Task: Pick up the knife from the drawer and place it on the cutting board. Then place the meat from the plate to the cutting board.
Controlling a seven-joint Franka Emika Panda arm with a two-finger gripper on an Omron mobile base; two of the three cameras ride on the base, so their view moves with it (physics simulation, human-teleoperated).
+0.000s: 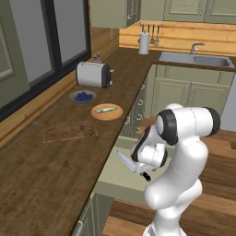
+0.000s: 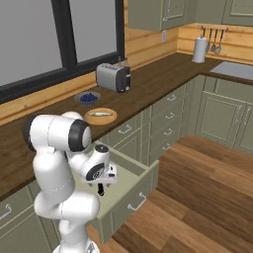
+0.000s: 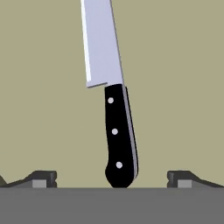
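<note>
the kitchen knife with the pointed silver blade and black riveted handle [image 3: 118, 135] lies flat on the floor of the wide pale olive-green drawer [image 1: 120, 182], which stands pulled out below the dark wood counter [image 1: 41, 184]. the two-finger gripper [image 3: 112, 178] hangs right over it with its fingers spread wide, one dark tip [image 3: 41, 178] to each side of the handle's butt end, gripping nothing. in the left base view the blade shows beside the wrist, angled toward the counter.

to do this step well, the hand should drop straight down so the tips straddle the handle, better a little further up toward the middle rivet than at the very butt, then close squarely across its narrow sides. a hold at the extreme end would probably let the long blade droop or twist on the lift. how much height is left above the drawer floor is hard to judge from these angles.

the thin rectangular brown cutting board [image 1: 70, 131] lies on the counter, with the round tan wooden plate [image 1: 107, 112] just past it carrying the small pale greenish meat [image 1: 106, 109]. beyond sit a blue-grey bowl of blueberries [image 1: 83, 97] and a silver toaster [image 1: 93, 74]. the counter's front edge overhangs the drawer, so the knife must rise clear of that lip before swinging across to the board.
</note>
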